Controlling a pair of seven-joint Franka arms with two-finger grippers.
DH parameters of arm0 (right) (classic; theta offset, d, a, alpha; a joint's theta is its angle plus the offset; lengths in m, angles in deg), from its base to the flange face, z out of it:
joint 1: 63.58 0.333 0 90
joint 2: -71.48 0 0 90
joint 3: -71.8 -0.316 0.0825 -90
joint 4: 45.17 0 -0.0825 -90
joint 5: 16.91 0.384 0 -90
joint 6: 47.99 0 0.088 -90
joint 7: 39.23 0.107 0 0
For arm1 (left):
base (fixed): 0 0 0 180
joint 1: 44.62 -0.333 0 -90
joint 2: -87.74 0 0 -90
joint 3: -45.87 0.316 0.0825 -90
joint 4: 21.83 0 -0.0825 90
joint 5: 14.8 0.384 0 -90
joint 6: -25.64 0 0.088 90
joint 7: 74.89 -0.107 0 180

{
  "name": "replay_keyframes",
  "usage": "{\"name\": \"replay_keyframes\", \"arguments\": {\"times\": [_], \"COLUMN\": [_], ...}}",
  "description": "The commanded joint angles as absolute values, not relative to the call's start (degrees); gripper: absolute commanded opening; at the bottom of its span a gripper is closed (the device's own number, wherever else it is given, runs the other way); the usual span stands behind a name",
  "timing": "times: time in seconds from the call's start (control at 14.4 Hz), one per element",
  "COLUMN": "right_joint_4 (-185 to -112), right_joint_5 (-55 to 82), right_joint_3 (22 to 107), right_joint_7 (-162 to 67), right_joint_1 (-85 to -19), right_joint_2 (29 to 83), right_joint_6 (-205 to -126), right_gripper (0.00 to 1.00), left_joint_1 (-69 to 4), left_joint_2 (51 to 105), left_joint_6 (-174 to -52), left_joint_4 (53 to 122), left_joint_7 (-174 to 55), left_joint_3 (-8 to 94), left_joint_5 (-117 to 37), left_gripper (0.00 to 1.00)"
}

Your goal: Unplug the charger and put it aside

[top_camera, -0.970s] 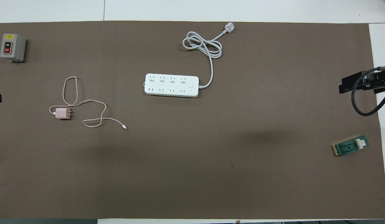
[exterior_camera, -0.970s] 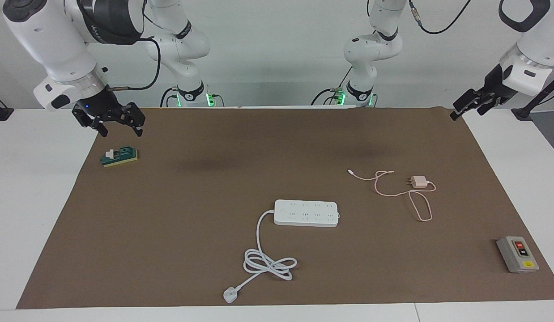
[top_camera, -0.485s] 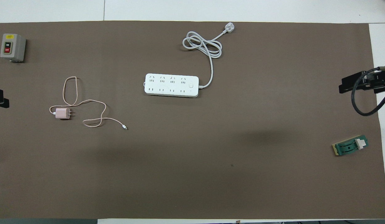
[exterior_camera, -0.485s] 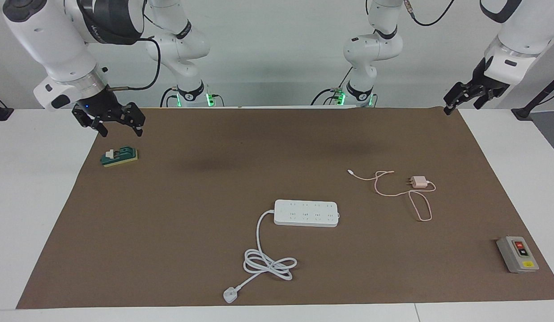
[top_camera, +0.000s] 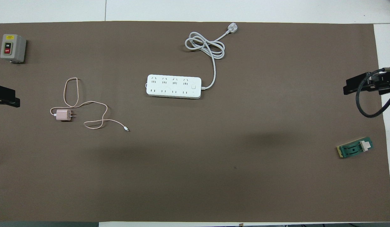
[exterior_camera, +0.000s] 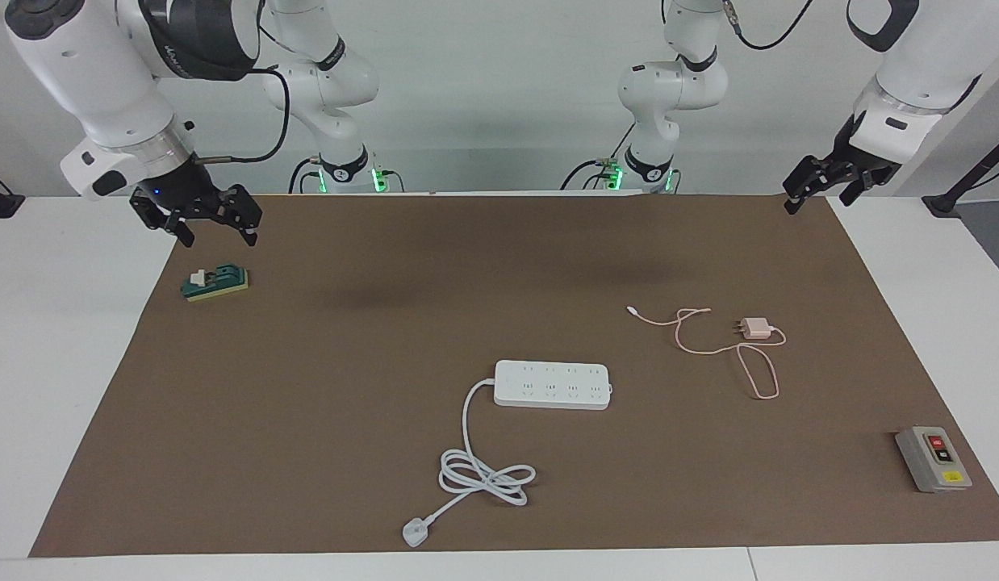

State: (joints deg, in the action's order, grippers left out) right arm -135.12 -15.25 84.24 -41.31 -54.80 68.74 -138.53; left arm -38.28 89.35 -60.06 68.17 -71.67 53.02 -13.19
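The pale pink charger point(exterior_camera: 758, 328) lies on the brown mat point(exterior_camera: 346, 323), apart from the white power strip point(exterior_camera: 552, 384) and toward the left arm's end of the table. Its prongs are bare and its thin pink cable point(exterior_camera: 758, 375) lies in loose loops beside it. It also shows in the overhead view point(top_camera: 63, 115), as does the strip point(top_camera: 174, 86). My left gripper point(exterior_camera: 818, 198) is open and empty, in the air near the middle of the mat's edge at the left arm's end; in the overhead view point(top_camera: 7, 98) it shows at the edge. My right gripper point(exterior_camera: 217, 236) is open and empty in the air, farther from the robots than a green block point(exterior_camera: 215, 282).
A grey switch box point(exterior_camera: 933, 458) with red and yellow markings stands at the left arm's end, farther from the robots than the charger. The strip's thick white cord point(exterior_camera: 483, 476) lies coiled farther from the robots than the strip. The green block point(top_camera: 355, 148) lies at the right arm's end.
My left gripper has moved a little inward near the middle of the mat's edge at the left arm's end, coming further into the overhead view. The right arm, charger and strip have not moved.
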Motion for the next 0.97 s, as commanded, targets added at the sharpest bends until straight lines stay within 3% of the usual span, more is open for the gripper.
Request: {"name": "replay_keyframes", "arguments": {"times": [0.0,0.35,0.9], "right_joint_4": [-135.08,-135.08,-135.08], "right_joint_5": [-14.89,-14.89,-14.89], "right_joint_3": [84.02,84.11,84.02], "right_joint_7": [-42.66,-42.66,-42.66], "right_joint_1": [-55.14,-55.05,-55.05], "right_joint_2": [69.2,69.2,69.28], "right_joint_6": [-137.72,-137.72,-137.72], "right_gripper": [1.0,1.0,1.0], "left_joint_1": [-35.46,-36.54,-36.27], "left_joint_2": [88.89,88.0,88.62], "left_joint_6": [-61.29,-61.55,-69.72], "left_joint_4": [68.96,68.08,72.12], "left_joint_7": [-71.64,-72.34,-74.45], "left_joint_3": [53.9,51.05,50.97], "left_joint_5": [-12.43,-13.04,-14.19], "left_gripper": [1.0,1.0,1.0]}}
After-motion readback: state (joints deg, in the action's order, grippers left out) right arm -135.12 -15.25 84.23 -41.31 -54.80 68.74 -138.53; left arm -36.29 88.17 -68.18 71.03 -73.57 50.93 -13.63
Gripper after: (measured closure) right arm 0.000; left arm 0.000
